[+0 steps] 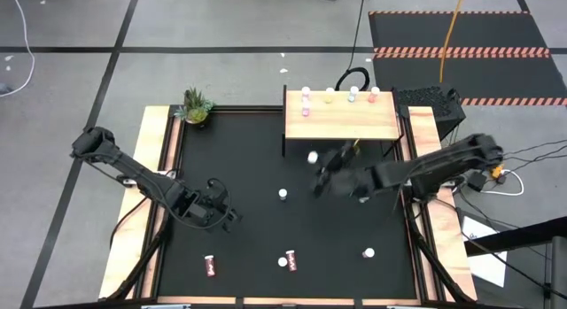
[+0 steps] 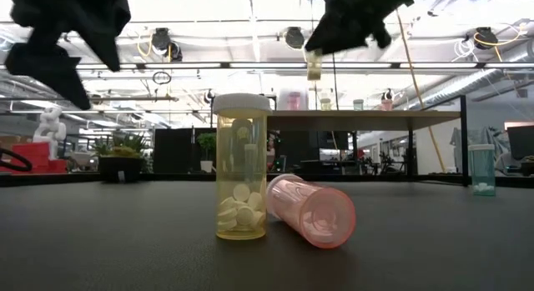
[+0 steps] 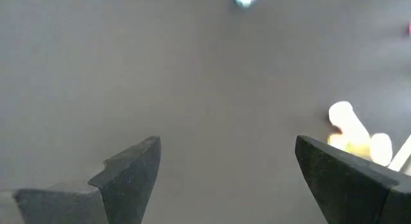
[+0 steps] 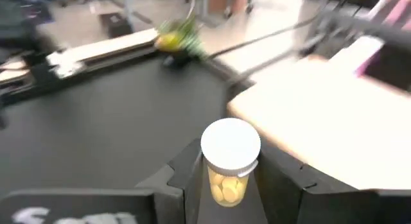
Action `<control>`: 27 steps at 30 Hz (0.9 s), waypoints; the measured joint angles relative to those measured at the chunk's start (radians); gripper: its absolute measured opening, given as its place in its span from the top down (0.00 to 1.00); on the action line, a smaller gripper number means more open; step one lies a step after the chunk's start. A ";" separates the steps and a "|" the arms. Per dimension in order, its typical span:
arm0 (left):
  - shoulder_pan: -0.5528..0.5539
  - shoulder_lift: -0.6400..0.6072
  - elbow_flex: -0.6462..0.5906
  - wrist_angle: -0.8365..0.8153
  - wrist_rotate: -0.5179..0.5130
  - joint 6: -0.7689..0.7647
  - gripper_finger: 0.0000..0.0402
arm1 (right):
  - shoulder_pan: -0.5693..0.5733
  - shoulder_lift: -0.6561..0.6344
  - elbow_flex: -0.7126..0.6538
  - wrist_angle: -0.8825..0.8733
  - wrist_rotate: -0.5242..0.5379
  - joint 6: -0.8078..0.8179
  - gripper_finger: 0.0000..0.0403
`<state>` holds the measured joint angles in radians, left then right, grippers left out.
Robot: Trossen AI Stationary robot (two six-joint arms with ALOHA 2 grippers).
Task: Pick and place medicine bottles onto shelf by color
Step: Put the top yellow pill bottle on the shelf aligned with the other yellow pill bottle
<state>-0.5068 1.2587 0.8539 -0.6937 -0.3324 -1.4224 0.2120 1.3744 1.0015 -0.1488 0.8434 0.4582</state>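
My right gripper (image 1: 321, 174) is shut on a yellow bottle with a white cap (image 4: 229, 161), in the air just in front of the near edge of the light-wood shelf (image 1: 341, 121). The held bottle also shows high in the low view (image 2: 314, 66). Several bottles stand along the shelf's far edge (image 1: 329, 96). My left gripper (image 1: 223, 212) is open and empty over the table's left half. An upright yellow bottle (image 2: 241, 170) and a pink bottle on its side (image 2: 313, 209) are near the front edge. My right gripper pinches the yellow bottle's body just under the white cap (image 4: 226, 183) between its two fingers. The fingers come from the table's right side. The bottle stands upright in the hold, cap up, lifted clear of the table.
A teal bottle (image 1: 368, 252) stands at the front right, a red one (image 1: 210, 266) lies at the front left, and a white-capped one (image 1: 283, 195) stands mid-table. A potted plant (image 1: 196, 106) sits at the far left corner. The left wrist view shows blurred pale bottles (image 3: 352, 131).
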 joint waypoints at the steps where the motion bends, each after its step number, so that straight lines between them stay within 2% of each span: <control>1: 0.009 0.000 0.000 0.001 -0.019 0.000 0.11 | -0.036 -0.032 -0.004 0.012 -0.004 -0.066 0.71; 3: 0.031 0.000 0.000 0.006 -0.035 0.004 0.11 | -0.128 -0.084 -0.011 0.035 -0.035 -0.195 0.71; 6: 0.058 0.000 0.000 0.017 -0.035 0.018 0.11 | -0.293 -0.132 -0.015 0.082 -0.177 -0.334 0.71; 10: 0.072 0.000 0.000 0.053 -0.034 0.040 0.11 | -0.497 -0.154 -0.016 0.083 -0.360 -0.369 0.71; 13: 0.072 0.000 0.000 0.071 -0.034 0.034 0.11 | -0.607 -0.148 -0.016 0.054 -0.474 -0.373 0.71; 21: 0.072 0.000 0.000 0.071 -0.032 -0.003 0.11 | -0.766 -0.115 -0.047 0.085 -0.623 -0.399 0.71; 27: 0.072 0.000 0.000 0.070 -0.033 -0.005 0.11 | -0.833 -0.115 -0.110 0.155 -0.723 -0.394 0.71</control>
<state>-0.4351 1.2587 0.8543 -0.6237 -0.3657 -1.4273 -0.6209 1.2597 0.8918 0.0063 0.1204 0.0643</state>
